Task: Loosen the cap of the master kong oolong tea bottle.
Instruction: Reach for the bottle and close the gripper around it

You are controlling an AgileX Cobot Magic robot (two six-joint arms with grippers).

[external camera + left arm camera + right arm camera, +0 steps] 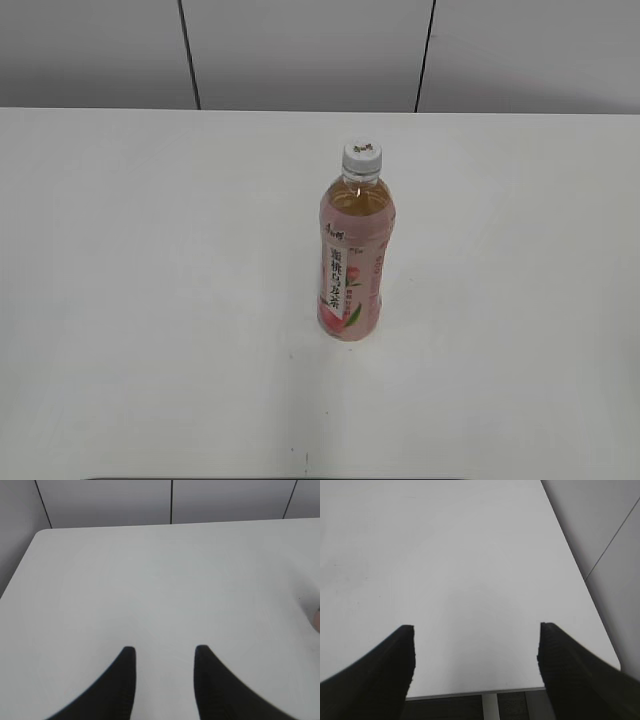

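Observation:
The master kong oolong tea bottle stands upright near the middle of the white table in the exterior view, with amber tea and a pink peach label. Its white cap sits on top. A pink sliver of the bottle shows at the right edge of the left wrist view. My left gripper is open and empty over bare table, left of the bottle. My right gripper is open wide and empty over the table's near right edge. Neither gripper shows in the exterior view.
The white table spreads all round the bottle. A grey panelled wall stands behind it. The table's front edge and a leg below it show in the right wrist view.

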